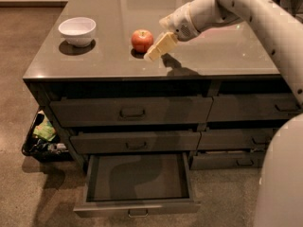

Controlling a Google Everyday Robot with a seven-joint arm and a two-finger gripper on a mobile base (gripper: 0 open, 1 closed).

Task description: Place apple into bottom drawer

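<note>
Glossy grey surface (218,56) carries the round red-orange apple (142,40); cream gripper (160,47) slants at its four o'clock for a grasp, openness I cannot tell; dark grey bottom drawer (137,206) gapes ready.

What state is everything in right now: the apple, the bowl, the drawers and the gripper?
apple: resting on the countertop, not picked up.
bottom drawer: pulled open, nothing inside.
two drawers above it: closed.
white bowl: upright on the countertop, looks empty.
gripper: low over the countertop, close beside the apple on the side away from the bowl.
</note>
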